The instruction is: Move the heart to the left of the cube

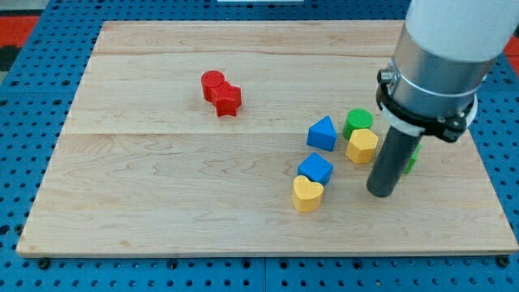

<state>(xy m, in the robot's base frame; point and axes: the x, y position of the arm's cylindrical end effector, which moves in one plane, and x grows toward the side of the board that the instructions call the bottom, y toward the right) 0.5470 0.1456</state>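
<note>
A yellow heart (307, 193) lies on the wooden board (162, 186), touching the lower left side of a blue cube (315, 168). My tip (381, 194) is the lower end of a dark rod and stands to the right of both, apart from them by about a block's width. The rod hides most of a green block (413, 156) at its right.
A blue triangular block (322, 133) sits above the cube. A green cylinder (358, 122) and a yellow hexagonal block (362, 146) touch each other, left of the rod. A red cylinder (213, 84) and a red star (229, 100) touch, upper left of centre.
</note>
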